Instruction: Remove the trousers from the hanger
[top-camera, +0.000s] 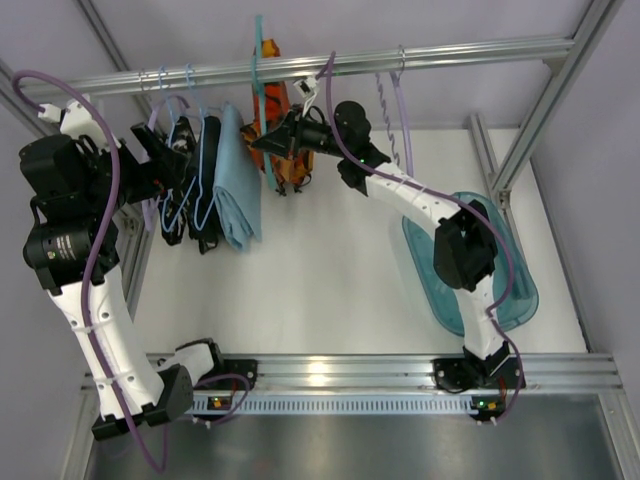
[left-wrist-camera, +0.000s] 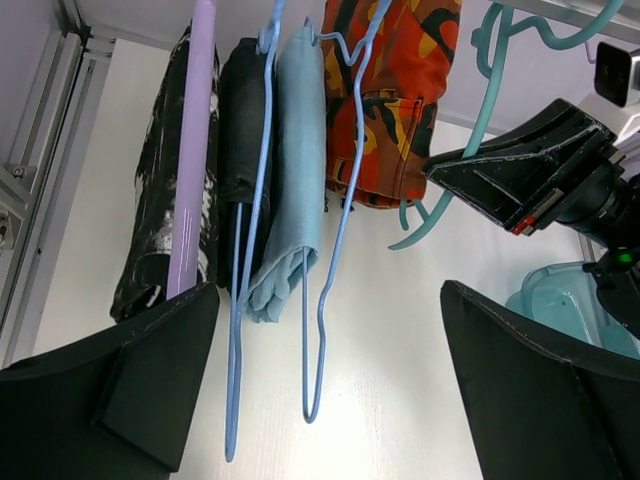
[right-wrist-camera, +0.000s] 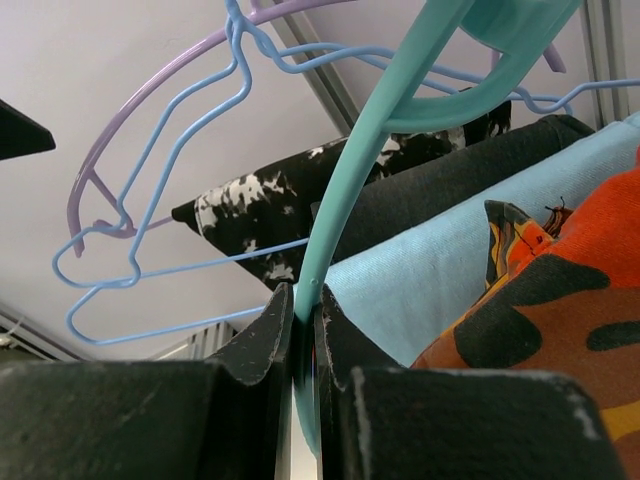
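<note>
Crowding trousers (left-wrist-camera: 395, 100): blue cloth (left-wrist-camera: 300, 150) (wire hangers (left-wrist-camera: 232, 350))

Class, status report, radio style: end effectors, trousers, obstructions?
Right end effector shut on hanger. Left end effector open, empty. Trousers hang on it. Light-blue cloth close alongside.

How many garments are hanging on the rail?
4, left to right in the left wrist view: black-and-white printed garment, plain black garment, light-blue cloth, trousers. Others may be hidden.
</note>
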